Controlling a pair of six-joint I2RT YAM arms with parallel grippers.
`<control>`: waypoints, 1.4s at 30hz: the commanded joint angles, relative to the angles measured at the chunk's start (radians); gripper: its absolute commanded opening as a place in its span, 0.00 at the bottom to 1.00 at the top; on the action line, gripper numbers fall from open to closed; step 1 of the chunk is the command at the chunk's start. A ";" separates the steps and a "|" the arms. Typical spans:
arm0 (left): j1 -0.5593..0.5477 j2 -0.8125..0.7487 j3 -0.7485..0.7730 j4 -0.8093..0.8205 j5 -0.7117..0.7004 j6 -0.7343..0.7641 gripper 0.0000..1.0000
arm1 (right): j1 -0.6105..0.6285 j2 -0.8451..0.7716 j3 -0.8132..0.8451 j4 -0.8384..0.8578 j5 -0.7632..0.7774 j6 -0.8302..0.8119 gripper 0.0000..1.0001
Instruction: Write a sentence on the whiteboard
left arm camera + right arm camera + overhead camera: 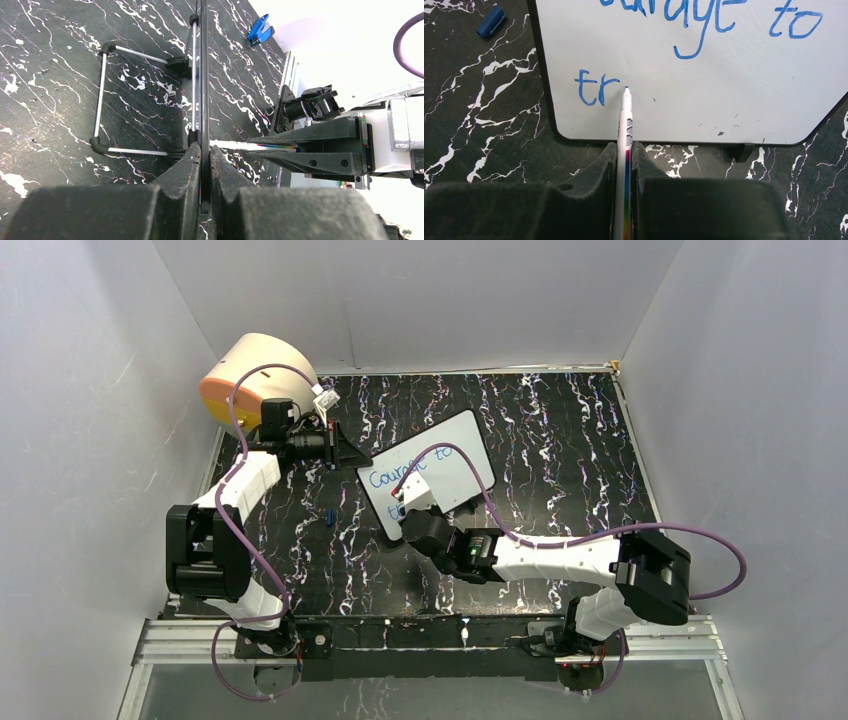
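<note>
The whiteboard [455, 455] stands tilted on a wire stand [102, 100] mid-table. Blue handwriting [704, 15] on it reads "Courage to", with "tr" [591, 89] begun on a second line. My right gripper [624, 147] is shut on a white marker [625, 120], whose tip touches the board just right of the "r". It also shows in the top view [408, 502]. My left gripper [203, 150] is shut on the board's thin black edge [202, 75], seen edge-on, and reaches the board's left corner in the top view [335, 445].
A blue marker cap [329, 515] lies on the black marbled table left of the board; it also shows in the right wrist view [490, 21]. A cream-and-orange drum [250, 375] stands at the back left. White walls enclose the table.
</note>
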 commanded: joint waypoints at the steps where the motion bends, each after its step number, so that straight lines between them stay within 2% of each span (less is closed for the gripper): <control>1: -0.008 0.014 -0.006 -0.057 -0.075 0.029 0.00 | -0.003 -0.016 0.001 0.035 0.008 0.011 0.00; 42: -0.010 0.023 -0.006 -0.057 -0.079 0.029 0.00 | -0.030 0.025 0.006 0.072 -0.033 0.002 0.00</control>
